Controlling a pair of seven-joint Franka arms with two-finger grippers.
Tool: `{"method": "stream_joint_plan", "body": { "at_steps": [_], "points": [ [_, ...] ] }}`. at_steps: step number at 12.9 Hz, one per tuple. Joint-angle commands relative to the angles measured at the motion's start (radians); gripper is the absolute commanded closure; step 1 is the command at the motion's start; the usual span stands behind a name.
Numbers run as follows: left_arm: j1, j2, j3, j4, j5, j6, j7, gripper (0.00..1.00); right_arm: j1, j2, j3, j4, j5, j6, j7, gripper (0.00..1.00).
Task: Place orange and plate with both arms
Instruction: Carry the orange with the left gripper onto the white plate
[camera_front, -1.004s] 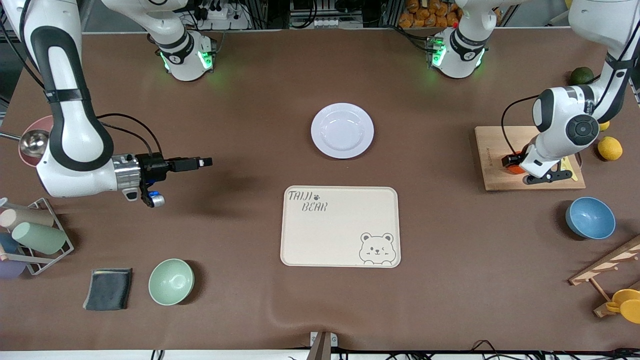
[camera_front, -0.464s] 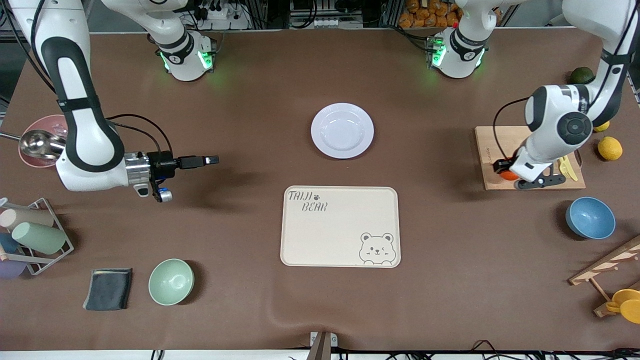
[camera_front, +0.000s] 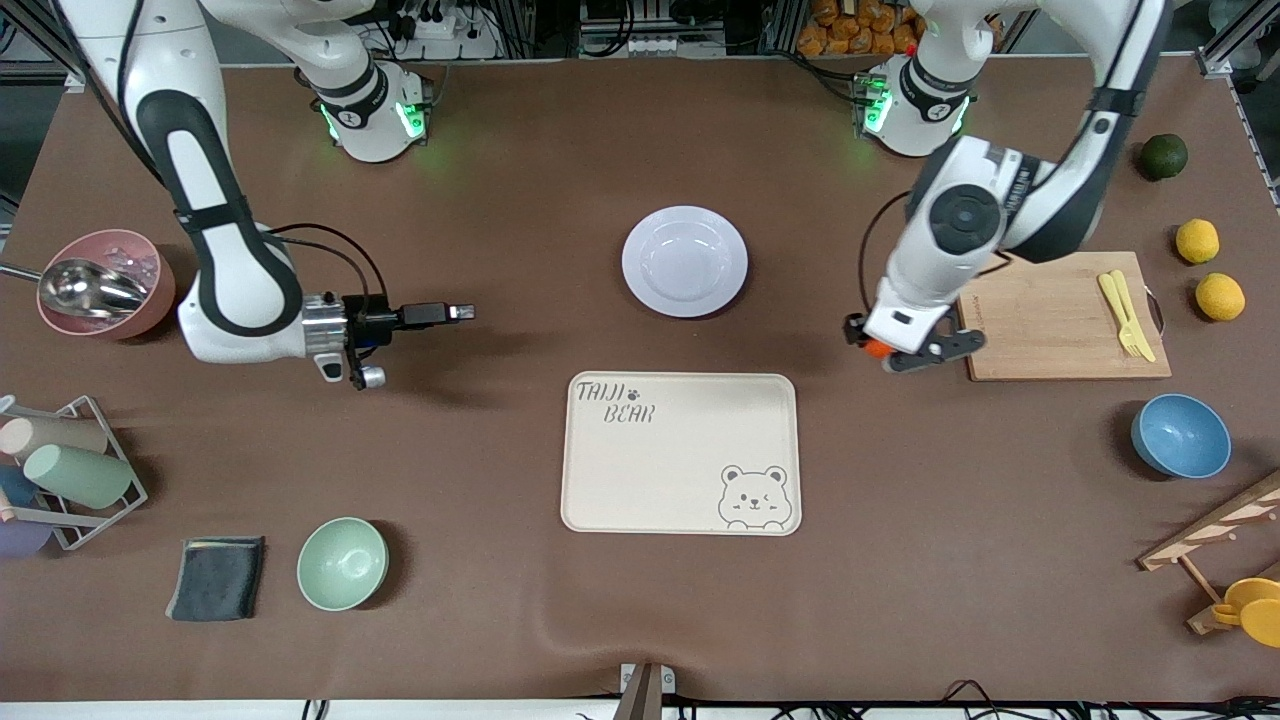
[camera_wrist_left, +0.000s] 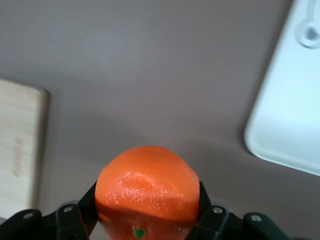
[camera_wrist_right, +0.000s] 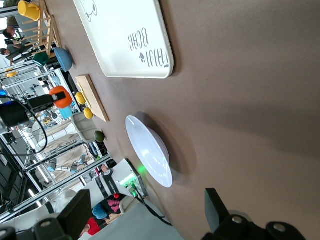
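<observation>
The orange (camera_front: 875, 348) is small, round and bright red-orange, and my left gripper (camera_front: 882, 350) is shut on it. In the left wrist view the orange (camera_wrist_left: 147, 182) sits squeezed between the two black fingers of that gripper (camera_wrist_left: 147, 202). It hangs over the bare table between the cutting board and the cream bear tray (camera_front: 680, 453). The pale lavender plate (camera_front: 685, 261) lies empty on the table, farther from the front camera than the tray; it also shows in the right wrist view (camera_wrist_right: 149, 151). My right gripper (camera_front: 460, 312) is open and empty, pointing toward the plate from the right arm's end.
A wooden cutting board (camera_front: 1060, 315) holds yellow cutlery (camera_front: 1125, 313). Two lemons (camera_front: 1221, 296), a dark green fruit (camera_front: 1163, 156) and a blue bowl (camera_front: 1180, 435) lie at the left arm's end. A green bowl (camera_front: 342, 563), dark cloth (camera_front: 217, 577), cup rack (camera_front: 60, 470) and pink bowl (camera_front: 100, 285) lie at the right arm's end.
My left gripper has carried the orange off the cutting board toward the middle of the table. My right gripper has moved a little toward the middle of the table.
</observation>
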Motion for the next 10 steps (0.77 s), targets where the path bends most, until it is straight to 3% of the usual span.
{"method": "stream_joint_plan", "body": {
  "at_steps": [1,3,7,10],
  "points": [
    [0.006,0.038,-0.113,0.030,-0.011,-0.012,-0.107,0.97,0.052,-0.015,-0.005,-0.043,0.075,0.040,-0.043,0.00],
    [-0.014,0.050,-0.153,0.032,-0.013,-0.008,-0.150,0.97,0.065,-0.015,-0.005,-0.050,0.079,0.044,-0.046,0.00],
    [-0.200,0.159,-0.152,0.110,0.004,-0.003,-0.411,0.97,0.108,-0.015,-0.005,-0.105,0.162,0.074,-0.155,0.00],
    [-0.273,0.199,-0.152,0.141,0.004,0.002,-0.494,0.97,0.150,-0.016,-0.005,-0.130,0.194,0.095,-0.172,0.00]
  ]
}}
